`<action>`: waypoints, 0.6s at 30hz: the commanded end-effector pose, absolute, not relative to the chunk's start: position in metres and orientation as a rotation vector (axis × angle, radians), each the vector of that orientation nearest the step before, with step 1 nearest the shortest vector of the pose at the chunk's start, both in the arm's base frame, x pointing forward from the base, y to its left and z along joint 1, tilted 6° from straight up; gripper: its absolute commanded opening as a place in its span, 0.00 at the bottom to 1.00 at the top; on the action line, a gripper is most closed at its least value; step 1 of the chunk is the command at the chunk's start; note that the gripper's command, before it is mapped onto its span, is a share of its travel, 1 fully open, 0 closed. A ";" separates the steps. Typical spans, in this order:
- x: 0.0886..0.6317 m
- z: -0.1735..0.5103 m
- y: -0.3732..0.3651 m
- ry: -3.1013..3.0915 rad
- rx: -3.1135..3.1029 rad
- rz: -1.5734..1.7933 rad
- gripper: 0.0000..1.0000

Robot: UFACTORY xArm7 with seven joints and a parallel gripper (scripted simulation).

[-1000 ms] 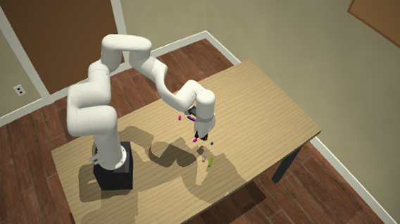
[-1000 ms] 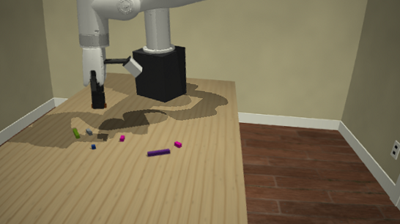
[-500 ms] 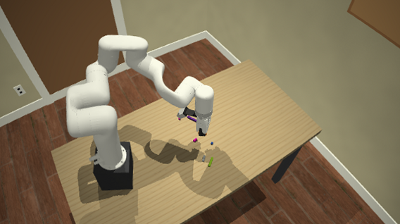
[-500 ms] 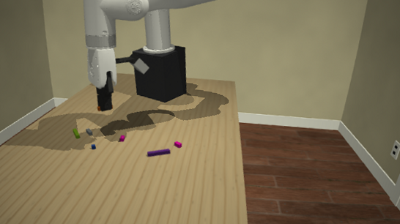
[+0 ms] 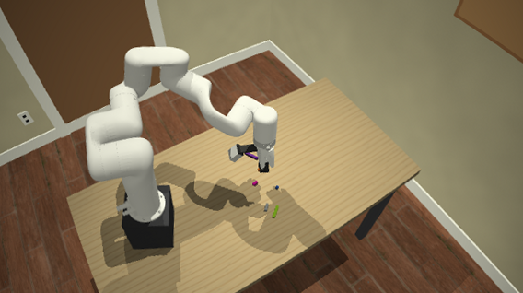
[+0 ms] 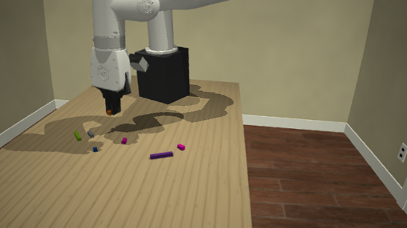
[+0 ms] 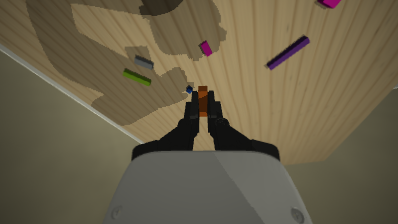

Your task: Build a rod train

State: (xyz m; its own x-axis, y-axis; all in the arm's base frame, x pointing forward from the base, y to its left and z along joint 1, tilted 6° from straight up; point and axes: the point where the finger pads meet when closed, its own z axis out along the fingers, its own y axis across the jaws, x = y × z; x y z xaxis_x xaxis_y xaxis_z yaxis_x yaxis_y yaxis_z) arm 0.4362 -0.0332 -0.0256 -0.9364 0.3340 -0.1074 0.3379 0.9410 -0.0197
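room: beige walls, dark plank floor, and a long wooden surface (image 6: 187,202) carrying the arm's black pedestal (image 6: 176,89) and a scatter of small rods.
pincer: the pincer (image 7: 202,111) is nearly shut and clamped on the orange rod (image 7: 202,95) — hanging above the surface, nothing touching down.
orange rod axis: it lies across the fingertips, so its long axis looks roughly level, not upright.
step: I'd say carrying – orange (4) needs a magenta (2) partner to match the purple rod (image 6: 161,155).
partners: one magenta rod (image 6: 124,140) near the shadow edge, a second magenta rod (image 6: 181,146) just beyond the purple one.
next move: probably keep orange flat and set it end to end with a magenta.
keep away: lime rod (image 6: 78,135), grey rod (image 6: 91,134), blue rod (image 6: 95,148).
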 end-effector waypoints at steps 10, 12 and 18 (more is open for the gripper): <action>0.442 -0.024 -0.014 3.039 -0.112 -0.081 0.04; 0.443 -0.024 -0.011 3.035 -0.209 -0.086 0.04; 0.443 -0.024 -0.010 3.032 -0.266 -0.089 0.04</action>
